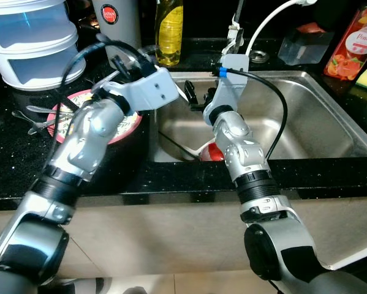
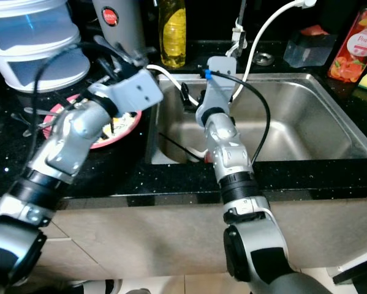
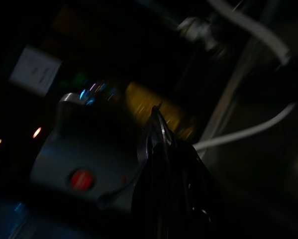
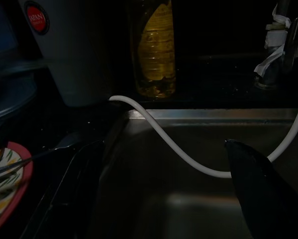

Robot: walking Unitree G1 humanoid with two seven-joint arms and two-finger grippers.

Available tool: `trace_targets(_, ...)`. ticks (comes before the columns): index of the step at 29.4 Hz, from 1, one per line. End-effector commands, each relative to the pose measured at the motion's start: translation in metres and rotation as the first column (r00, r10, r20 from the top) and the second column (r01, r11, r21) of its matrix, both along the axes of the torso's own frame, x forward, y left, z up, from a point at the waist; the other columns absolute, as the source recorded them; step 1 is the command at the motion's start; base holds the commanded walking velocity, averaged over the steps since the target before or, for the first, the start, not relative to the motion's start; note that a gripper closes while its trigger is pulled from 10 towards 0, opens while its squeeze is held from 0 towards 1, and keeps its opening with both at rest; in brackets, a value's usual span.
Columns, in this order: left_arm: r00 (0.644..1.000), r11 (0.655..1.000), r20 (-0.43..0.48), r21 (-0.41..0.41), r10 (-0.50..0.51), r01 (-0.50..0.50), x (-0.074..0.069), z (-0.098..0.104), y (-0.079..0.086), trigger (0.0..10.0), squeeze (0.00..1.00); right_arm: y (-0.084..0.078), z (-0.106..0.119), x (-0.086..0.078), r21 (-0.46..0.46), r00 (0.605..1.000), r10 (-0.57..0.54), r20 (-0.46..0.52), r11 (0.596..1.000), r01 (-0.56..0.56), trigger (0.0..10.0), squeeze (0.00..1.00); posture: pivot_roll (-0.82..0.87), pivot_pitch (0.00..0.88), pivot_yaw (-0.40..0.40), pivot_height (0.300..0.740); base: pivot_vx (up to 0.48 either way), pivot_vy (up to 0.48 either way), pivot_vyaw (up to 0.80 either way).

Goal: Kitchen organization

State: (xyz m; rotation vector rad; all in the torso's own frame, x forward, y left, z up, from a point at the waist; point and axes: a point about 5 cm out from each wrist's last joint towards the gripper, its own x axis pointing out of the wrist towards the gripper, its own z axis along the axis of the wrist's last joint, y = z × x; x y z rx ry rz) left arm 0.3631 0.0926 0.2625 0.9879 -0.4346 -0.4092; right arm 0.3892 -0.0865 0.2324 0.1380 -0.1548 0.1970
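Right pincer (image 4: 163,194) fingers spread apart, empty, hovering over the near-left part of the stainless steel sink (image 1: 318,122). Below it, near the front wall, lies a red-and-white item (image 1: 212,151), not yet picked up. Left pincer (image 3: 161,144) reads pressed together, maybe on a thin metal piece; too dark to confirm. It sits over the pink-rimmed patterned plate (image 1: 125,128) with loose metal cutlery (image 1: 39,119) on the black speckled worktop (image 1: 11,165). Judgement: early, little sorted. Right wrist view adds the white hose (image 4: 163,139) dipping into the sink and a yellow oil bottle (image 4: 156,50) beyond; head views show both arms
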Motion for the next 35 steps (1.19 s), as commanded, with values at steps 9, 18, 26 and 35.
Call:
trace_targets(9,0.955,0.956,-0.066,0.034,-0.289,0.291,-0.013,-0.007,-0.051,10.0,0.00,-0.010,-0.002,0.001,0.009,0.999,-0.051,-0.005,0.999,0.051,10.0,0.00,0.19,0.000,0.037,0.740,0.000,0.000,0.00)
trace_targets(18,0.860,0.891,-0.240,-0.066,-0.450,0.448,-0.019,-0.030,-0.065,10.0,0.00,-0.013,-0.004,0.000,0.009,0.998,-0.067,-0.008,0.998,0.067,10.0,0.00,0.18,0.000,0.048,0.740,0.000,0.000,0.00)
trace_targets(26,0.743,0.846,-0.406,-0.242,-0.533,0.475,-0.024,-0.048,-0.056,10.0,0.00,-0.012,-0.004,-0.001,0.010,0.998,-0.068,-0.009,0.998,0.068,10.0,0.00,0.18,0.000,0.050,0.740,0.000,0.000,0.00)
trace_targets(35,0.626,0.763,-0.470,-0.542,-0.622,0.351,-0.027,-0.064,-0.025,10.0,0.00,-0.011,-0.003,0.000,0.009,0.998,-0.063,-0.007,0.998,0.063,10.0,0.00,0.18,0.000,0.041,0.740,0.000,0.000,0.00)
